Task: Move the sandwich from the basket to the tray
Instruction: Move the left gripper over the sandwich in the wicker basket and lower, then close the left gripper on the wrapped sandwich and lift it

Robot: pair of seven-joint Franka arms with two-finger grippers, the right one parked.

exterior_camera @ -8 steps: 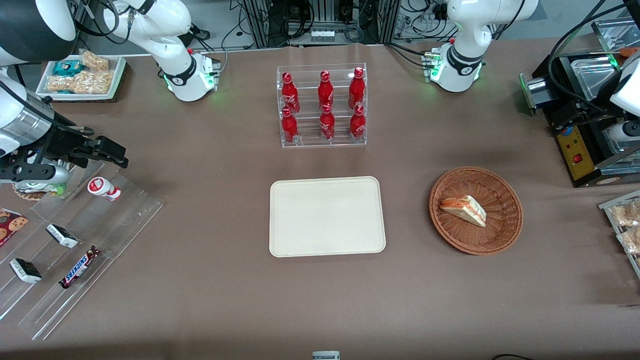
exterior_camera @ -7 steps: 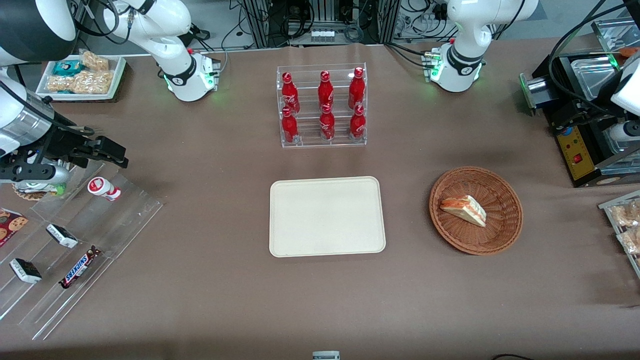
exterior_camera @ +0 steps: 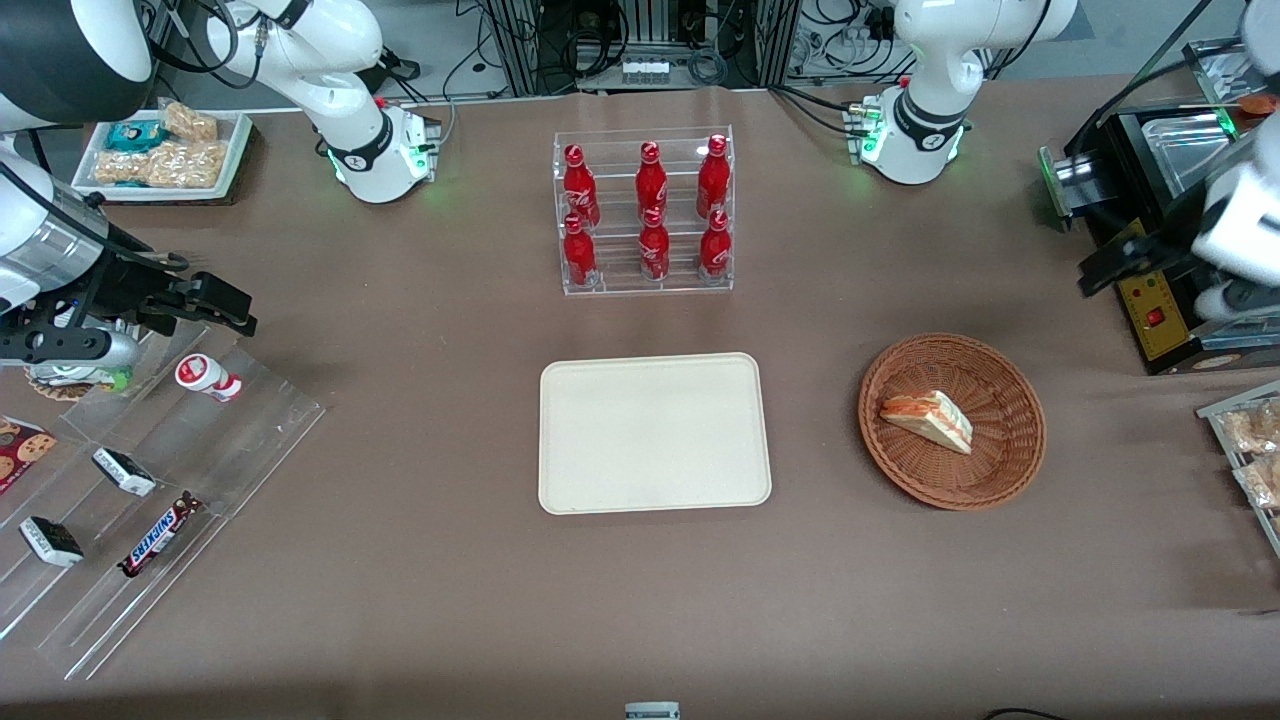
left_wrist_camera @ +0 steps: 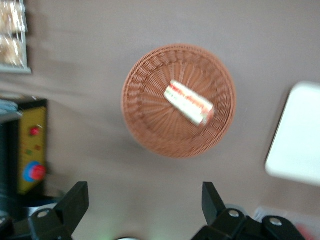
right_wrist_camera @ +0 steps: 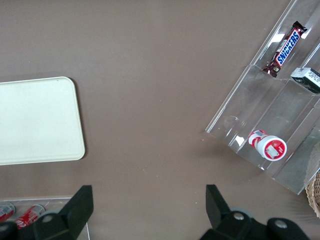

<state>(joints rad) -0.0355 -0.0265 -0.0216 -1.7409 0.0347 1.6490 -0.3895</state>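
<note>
The sandwich point(exterior_camera: 928, 420), a white wedge with orange-red and green layers, lies in the round wicker basket point(exterior_camera: 1015, 475). The cream tray point(exterior_camera: 650, 470) rests flat beside the basket, toward the parked arm's end, with nothing on it. My left gripper point(exterior_camera: 1105, 268) hangs high above the table, farther from the front camera than the basket and toward the working arm's end. In the left wrist view the gripper point(left_wrist_camera: 142, 200) is open with only bare table between its fingers point(left_wrist_camera: 75, 200), and it looks down on the sandwich point(left_wrist_camera: 189, 102), the basket point(left_wrist_camera: 145, 135) and a corner of the tray point(left_wrist_camera: 300, 140).
A clear rack of red bottles point(exterior_camera: 645, 215) stands farther back than the tray. A black appliance with a yellow panel point(exterior_camera: 1160, 310) sits close to the gripper. Bagged snacks point(exterior_camera: 1250, 450) lie at the working arm's end, a stepped acrylic rack point(exterior_camera: 150, 480) at the parked arm's.
My left arm has swung inward from the table's end, and its dark gripper now shows above the appliance's edge, closer to the basket. Sandwich, basket and tray have not moved.
</note>
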